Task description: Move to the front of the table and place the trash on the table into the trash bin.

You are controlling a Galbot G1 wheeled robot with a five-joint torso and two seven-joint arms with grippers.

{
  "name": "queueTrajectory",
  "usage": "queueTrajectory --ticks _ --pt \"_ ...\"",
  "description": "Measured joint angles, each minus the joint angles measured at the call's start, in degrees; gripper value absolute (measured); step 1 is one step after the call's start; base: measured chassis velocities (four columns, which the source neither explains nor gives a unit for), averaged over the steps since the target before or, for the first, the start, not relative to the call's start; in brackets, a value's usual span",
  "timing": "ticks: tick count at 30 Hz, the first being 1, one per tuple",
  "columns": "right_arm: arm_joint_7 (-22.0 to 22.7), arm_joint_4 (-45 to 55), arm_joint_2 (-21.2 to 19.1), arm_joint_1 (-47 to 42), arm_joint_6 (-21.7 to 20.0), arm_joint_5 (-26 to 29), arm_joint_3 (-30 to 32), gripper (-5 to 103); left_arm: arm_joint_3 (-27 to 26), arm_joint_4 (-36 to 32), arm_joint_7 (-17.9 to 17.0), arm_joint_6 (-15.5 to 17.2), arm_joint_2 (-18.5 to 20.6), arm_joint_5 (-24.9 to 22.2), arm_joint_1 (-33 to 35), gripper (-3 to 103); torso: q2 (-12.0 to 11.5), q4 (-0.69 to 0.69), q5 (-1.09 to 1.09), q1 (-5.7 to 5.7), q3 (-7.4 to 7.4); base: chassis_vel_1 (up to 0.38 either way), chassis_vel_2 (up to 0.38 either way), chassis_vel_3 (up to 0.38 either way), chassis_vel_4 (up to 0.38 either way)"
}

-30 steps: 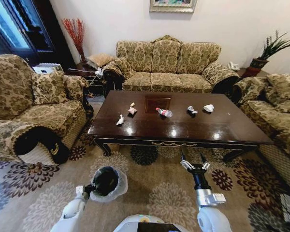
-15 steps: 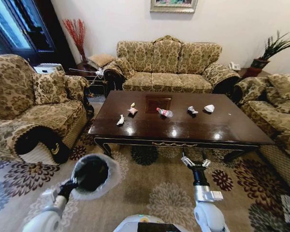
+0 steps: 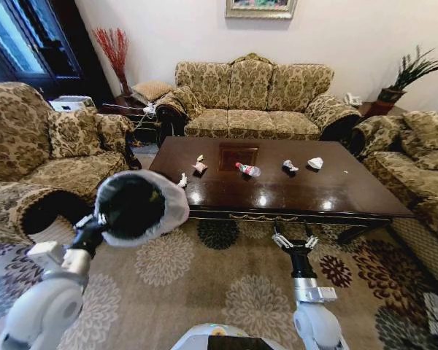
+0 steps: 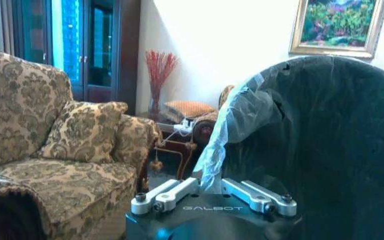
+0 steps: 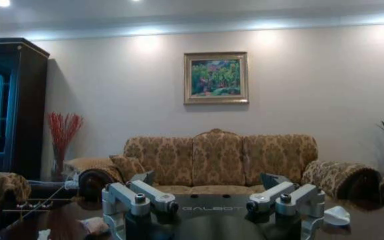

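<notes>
Glossy dark wood table [image 3: 292, 191]

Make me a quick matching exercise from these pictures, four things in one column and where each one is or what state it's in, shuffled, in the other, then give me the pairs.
Things:
1. trash bin
2. clear bottle with red cap
3. right gripper
4. white paper wad

Places or states:
A. lying on its side near the middle of the table
B. held up off the carpet by the left gripper
C. on the tabletop toward the robot's right
D. fingers open, in front of the table's near edge

Pairs: 1-B, 2-A, 3-D, 4-C
</notes>
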Motion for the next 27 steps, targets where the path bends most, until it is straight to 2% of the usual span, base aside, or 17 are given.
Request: queueTrajectory --ticks 13,15,18,23,25,27 --pt "1.2 0.3 0.3 2.0 -2.9 -1.6 -1.2 100 2.4 3.4 1.0 -4.7 0.4 1.9 -1.8 0 0.0 0.02 -0.01 0.00 0.00 0.202 0.193 -0.196 -0.184" --pt "2.7 -0.3 0.4 3.4 -2.7 -2.0 -2.2 100 2.8 4.2 0.8 -6.3 0.9 1.3 -2.3 0 0.0 0.03 -0.01 0.00 0.00 0.246 0.250 -0.235 -0.224" --pt "3.8 -0.6 0.7 4.2 -2.5 -2.1 -2.7 100 2.9 4.3 1.0 -6.5 1.0 0.9 -2.5 0 0.0 0.04 -0.04 0.00 0.00 0.182 0.180 -0.175 -0.181" --pt "2.6 -0.7 0.8 3.9 -3.2 -2.7 -2.9 100 3.5 4.6 3.2 -7.0 0.2 0.2 -3.3 0 0.0 0.04 0.01 0.00 0.00 0.066 0.039 -0.035 -0.047" --pt "1.3 -0.7 0.2 3.2 -3.9 -3.3 -2.5 100 3.5 4.5 7.4 -7.0 -1.1 0.4 -3.3 0 0.0 0.01 0.08 0.00 0.00 -0.042 -0.062 0.014 0.022" --pt "1.2 -0.9 -0.1 3.3 -3.7 -3.3 -2.5 100 3.5 4.4 8.5 -7.4 -1.4 0.6 -3.2 0 0.0 0.00 0.05 0.00 0.00 -0.073 -0.056 0.020 0.015"
